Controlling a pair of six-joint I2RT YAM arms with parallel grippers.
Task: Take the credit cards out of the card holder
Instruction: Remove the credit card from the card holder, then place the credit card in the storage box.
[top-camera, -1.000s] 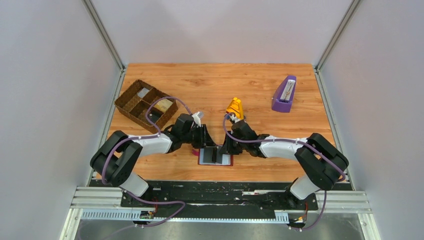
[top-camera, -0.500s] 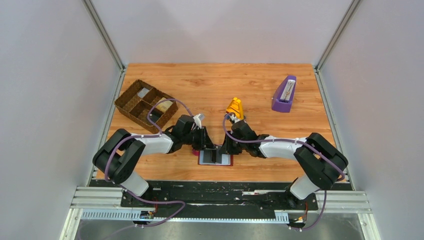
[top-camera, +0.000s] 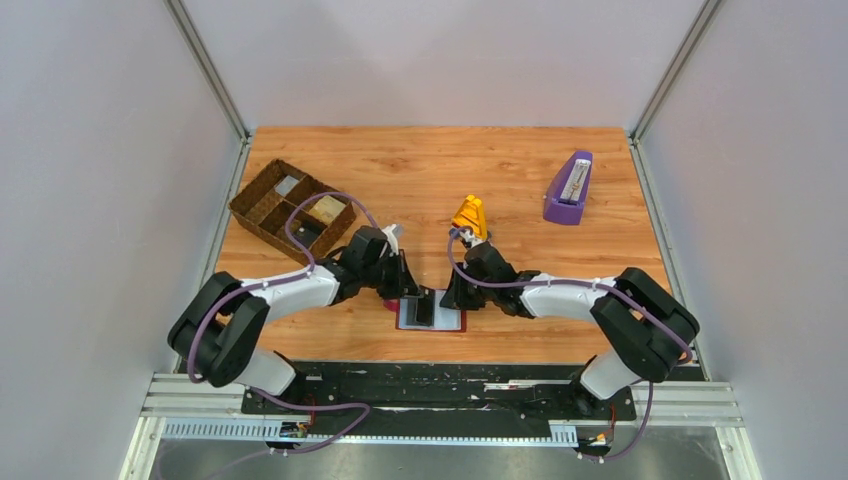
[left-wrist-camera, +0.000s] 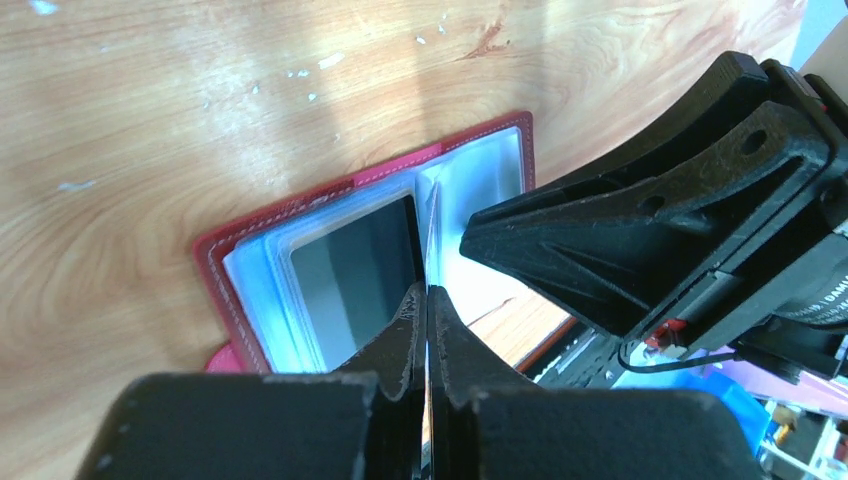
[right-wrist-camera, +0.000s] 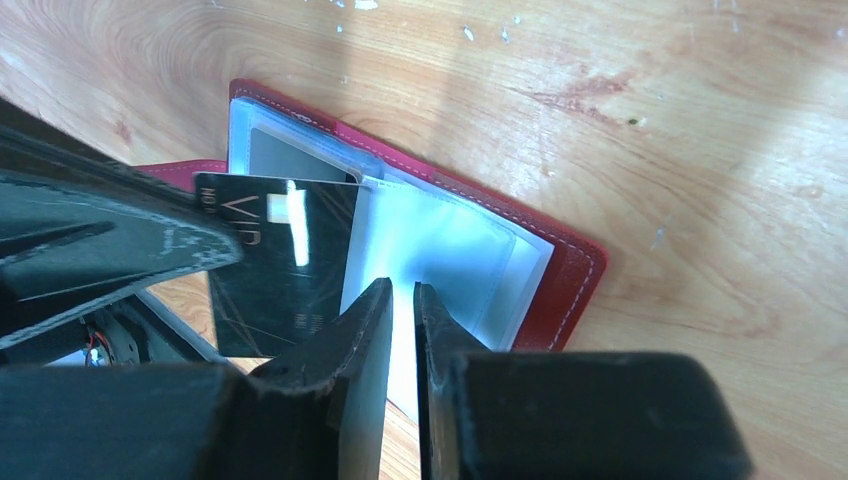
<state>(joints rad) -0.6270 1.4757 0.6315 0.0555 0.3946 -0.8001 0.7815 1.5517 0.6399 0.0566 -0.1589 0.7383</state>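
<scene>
The dark red card holder (top-camera: 449, 324) lies open near the table's front edge, its pale sleeves (left-wrist-camera: 262, 290) showing. My left gripper (left-wrist-camera: 427, 290) is shut on a black credit card (right-wrist-camera: 280, 260) marked VIP. The card stands edge-on between the jaws and sticks partly out of the holder's middle. A second, grey card (right-wrist-camera: 296, 155) sits in a sleeve on the left page. My right gripper (right-wrist-camera: 403, 286) is narrowly shut on a raised plastic sleeve (right-wrist-camera: 440, 250) of the holder's right page (right-wrist-camera: 560, 290). From above, the left gripper (top-camera: 417, 298) and right gripper (top-camera: 452, 298) meet over the holder.
A brown wicker basket (top-camera: 292, 210) with compartments stands at the back left. A small yellow object (top-camera: 469, 215) sits just behind the right wrist. A purple wedge-shaped stand (top-camera: 568, 188) is at the back right. The black base rail (top-camera: 440, 375) runs just in front of the holder.
My left gripper has closed from open onto the black card, and the left arm has shifted slightly. The right gripper has kept its place and grip.
</scene>
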